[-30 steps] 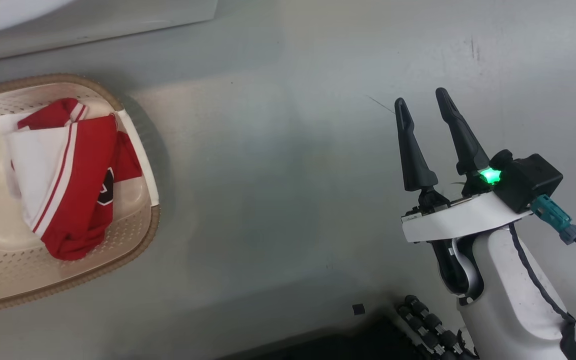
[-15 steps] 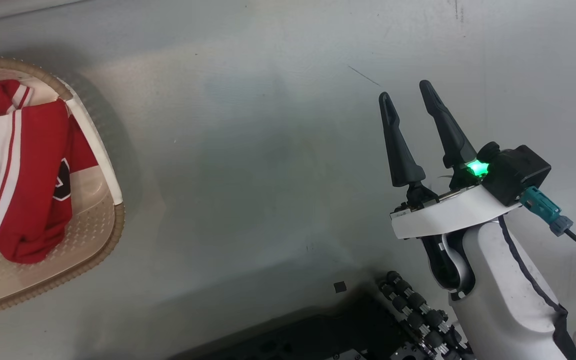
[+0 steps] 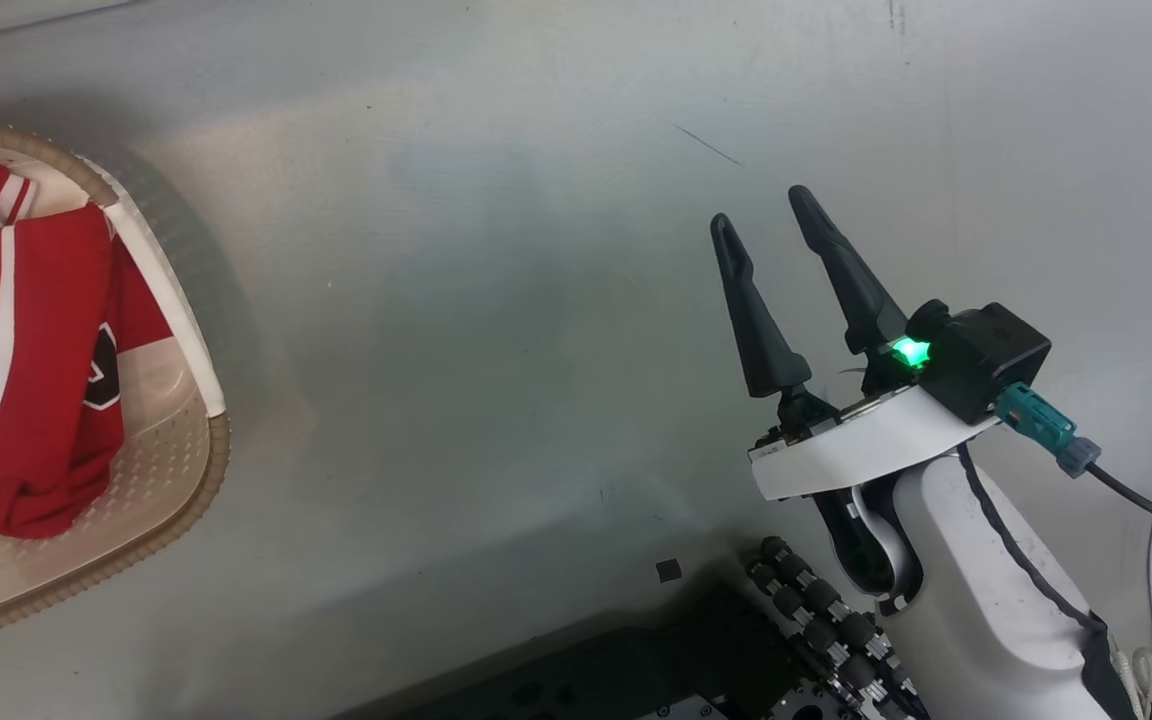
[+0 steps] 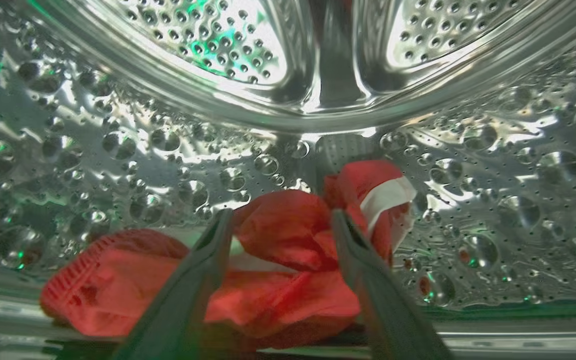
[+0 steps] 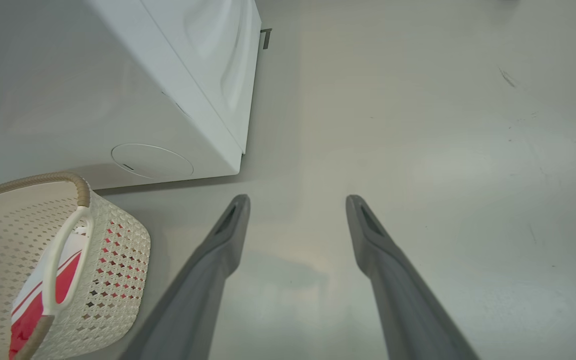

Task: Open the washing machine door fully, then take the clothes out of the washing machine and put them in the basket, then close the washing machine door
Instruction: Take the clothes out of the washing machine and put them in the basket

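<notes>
Far left in the head view: cream basket [image 3: 219,450] on the grey floor [image 3: 496,300], holding a red-and-white garment [image 3: 46,300] with a small dark emblem. In the right wrist view, white washing machine [image 5: 118,100] standing just beside that basket. Inside the machine's perforated steel drum [image 4: 118,150]: left pincer [image 4: 281,215] released, fingers spread to either side of a crumpled heap of red clothes [image 4: 278,300] lying on the drum bottom; contact with the fabric impossible to tell. Further right in the head view: right pincer [image 3: 761,208] likewise released, grasping nothing, hovering above the floor, well apart from the basket.
</notes>
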Robot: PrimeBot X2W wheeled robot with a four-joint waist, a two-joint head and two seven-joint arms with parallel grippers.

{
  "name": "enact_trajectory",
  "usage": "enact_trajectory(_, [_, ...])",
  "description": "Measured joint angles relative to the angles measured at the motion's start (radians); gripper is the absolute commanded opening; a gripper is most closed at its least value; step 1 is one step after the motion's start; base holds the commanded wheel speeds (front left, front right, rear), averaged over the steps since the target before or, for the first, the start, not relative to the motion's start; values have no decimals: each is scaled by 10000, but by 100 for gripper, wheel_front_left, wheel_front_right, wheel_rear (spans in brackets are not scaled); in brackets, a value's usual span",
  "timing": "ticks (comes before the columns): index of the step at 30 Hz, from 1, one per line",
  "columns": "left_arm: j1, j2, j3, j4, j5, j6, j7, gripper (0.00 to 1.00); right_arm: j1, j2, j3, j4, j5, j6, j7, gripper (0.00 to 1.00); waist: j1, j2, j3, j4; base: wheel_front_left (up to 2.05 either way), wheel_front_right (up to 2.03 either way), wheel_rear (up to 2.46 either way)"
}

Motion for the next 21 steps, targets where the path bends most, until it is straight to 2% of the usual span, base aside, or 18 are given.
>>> enact_trajectory(7, [-129, 169, -328, 351, 230, 29, 1032, 100, -29, 2, 148, 35, 65, -2, 0, 100, 0, 0, -23, -125, 0, 0, 0])
enact_trajectory(21, [-879, 445, -721, 410, 405, -13, 2439, 100, -29, 4, 479, 13, 232, -4, 0, 100, -1, 0, 207, -283, 0, 0, 0])
